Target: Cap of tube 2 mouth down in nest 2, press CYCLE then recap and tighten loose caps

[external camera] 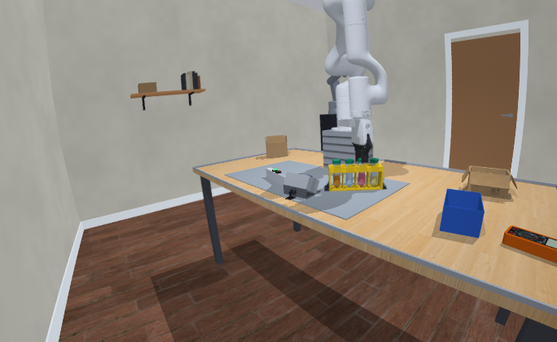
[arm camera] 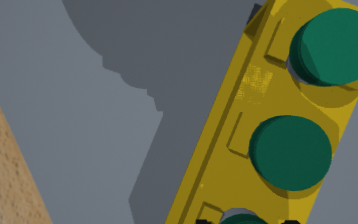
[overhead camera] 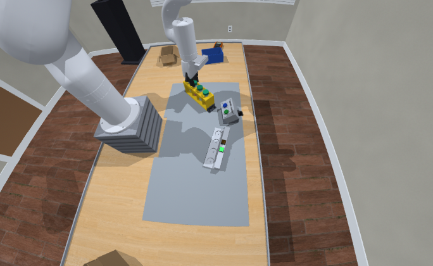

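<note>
The yellow tube rack (overhead camera: 199, 95) (external camera: 355, 188) (arm camera: 220, 130) stands on the grey mat (overhead camera: 195, 198) with four green-capped tubes. My gripper (overhead camera: 192, 80) (external camera: 362, 158) (arm camera: 242, 220) stands upright over the rack and is shut on the cap of tube 2 (overhead camera: 195, 82) (arm camera: 240, 219), which sits on its tube. The caps of tube 3 (arm camera: 290, 152) and tube 4 (arm camera: 332, 46) are on. The white cap tray (overhead camera: 208, 161) (external camera: 272, 174) has empty nests, and its green lamp (overhead camera: 221, 149) (external camera: 276, 170) is lit. The key housing (overhead camera: 230, 116) (external camera: 300, 184) carries the blue key (overhead camera: 225, 105) and the green key (overhead camera: 225, 111).
A blue bin (overhead camera: 213, 54) (external camera: 461, 212), an open cardboard box (overhead camera: 167, 55) (external camera: 487, 180) and an orange meter (external camera: 533, 243) lie at the table's far end. The arm's grey pedestal (overhead camera: 132, 128) stands left of the mat. Another box (overhead camera: 112, 259) (external camera: 276, 146) sits at the near end.
</note>
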